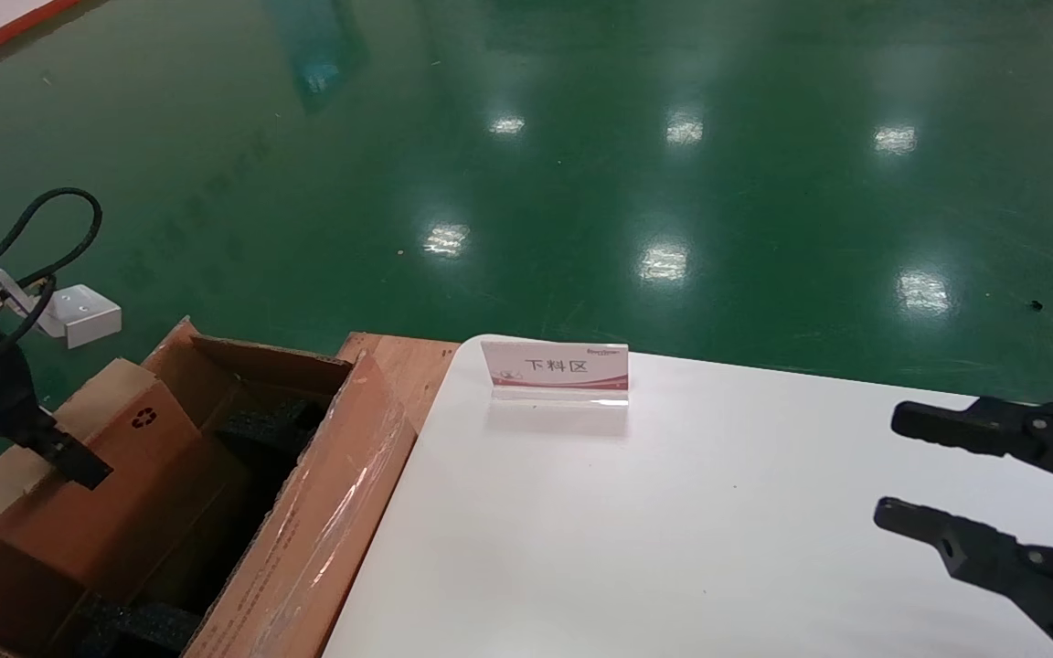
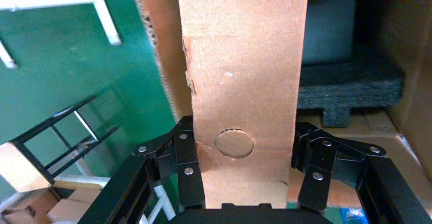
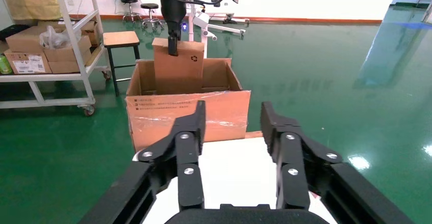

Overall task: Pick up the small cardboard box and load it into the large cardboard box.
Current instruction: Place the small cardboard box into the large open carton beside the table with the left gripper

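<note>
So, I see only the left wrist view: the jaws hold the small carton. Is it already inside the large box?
Observer: Partly. The left gripper holds the small cardboard box upright; its lower part is within the large cardboard box, its top above the rim.
Operator: And the right arm?
Observer: The right gripper hovers over the white table, jaws open, empty.
Operator: Anything on the table?
Observer: One sign card near its far edge.

left hand [image 1: 79, 466] points down, fingers clamped; right hand [image 1: 892, 471] level, fingers apart.
</note>
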{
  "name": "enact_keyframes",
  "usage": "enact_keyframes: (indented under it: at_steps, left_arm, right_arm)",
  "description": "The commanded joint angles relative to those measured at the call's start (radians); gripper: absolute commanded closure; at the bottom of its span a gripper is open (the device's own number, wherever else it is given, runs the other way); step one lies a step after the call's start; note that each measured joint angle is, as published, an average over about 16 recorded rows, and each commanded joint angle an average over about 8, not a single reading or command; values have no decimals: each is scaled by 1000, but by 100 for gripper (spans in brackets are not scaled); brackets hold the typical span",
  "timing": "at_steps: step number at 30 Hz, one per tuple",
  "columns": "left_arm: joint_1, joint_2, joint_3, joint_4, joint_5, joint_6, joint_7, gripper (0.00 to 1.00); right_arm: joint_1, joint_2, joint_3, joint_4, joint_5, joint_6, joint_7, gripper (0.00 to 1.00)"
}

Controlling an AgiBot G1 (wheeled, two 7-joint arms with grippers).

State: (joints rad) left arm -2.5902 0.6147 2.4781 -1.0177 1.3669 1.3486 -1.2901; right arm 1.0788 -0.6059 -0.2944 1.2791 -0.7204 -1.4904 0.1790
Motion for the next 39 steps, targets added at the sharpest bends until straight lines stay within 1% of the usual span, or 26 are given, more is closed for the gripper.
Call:
enact_keyframes:
  at_steps: [1, 10, 20, 35, 36, 39]
  left_arm:
    - [13, 6, 4, 14, 7, -9, -2, 100]
    - [81, 31, 0, 79, 0, -58, -8, 100]
    - [181, 64, -1, 165, -16, -105, -14, 100]
    - [336, 87, -12, 302, -69, -150, 40, 100]
    - [345, 88, -14, 310, -74, -152, 45, 96]
    - [368, 91, -19, 331, -86, -158, 60, 58]
  right_arm:
    - [0, 0, 0, 0, 0, 0, 0, 0]
    - [0, 0, -1, 0, 0, 0, 0, 0]
    - [0, 0, -1, 0, 1, 0, -1, 0]
    - [0, 1, -2, 0, 1, 1, -1, 0]
    - [0, 1, -2, 0, 1, 1, -1, 0]
    - [0, 1, -2, 0, 1, 1, -1, 0]
